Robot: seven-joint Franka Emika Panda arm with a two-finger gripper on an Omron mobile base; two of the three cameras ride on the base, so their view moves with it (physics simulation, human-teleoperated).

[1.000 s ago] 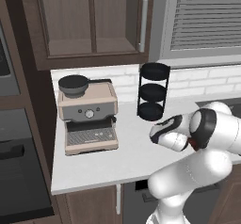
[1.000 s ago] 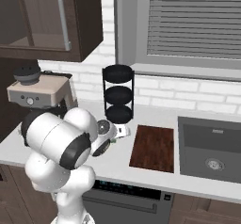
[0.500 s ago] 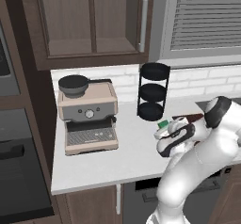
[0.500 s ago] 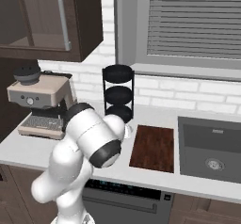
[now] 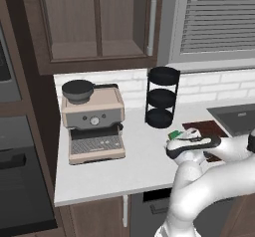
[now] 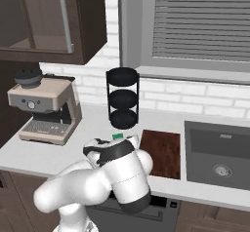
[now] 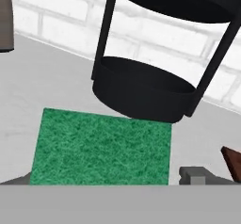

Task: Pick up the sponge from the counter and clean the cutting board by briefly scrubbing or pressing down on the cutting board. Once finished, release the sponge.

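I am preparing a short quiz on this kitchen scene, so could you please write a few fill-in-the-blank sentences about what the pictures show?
1. The top of the sponge is coloured ____.
2. The black rack standing behind the sponge has ____ round tiers.
3. The cutting board lies on the counter between the rack and the ____.
4. The machine at the left end of the counter is a ____ machine.

Missing words: green; three; sink; coffee
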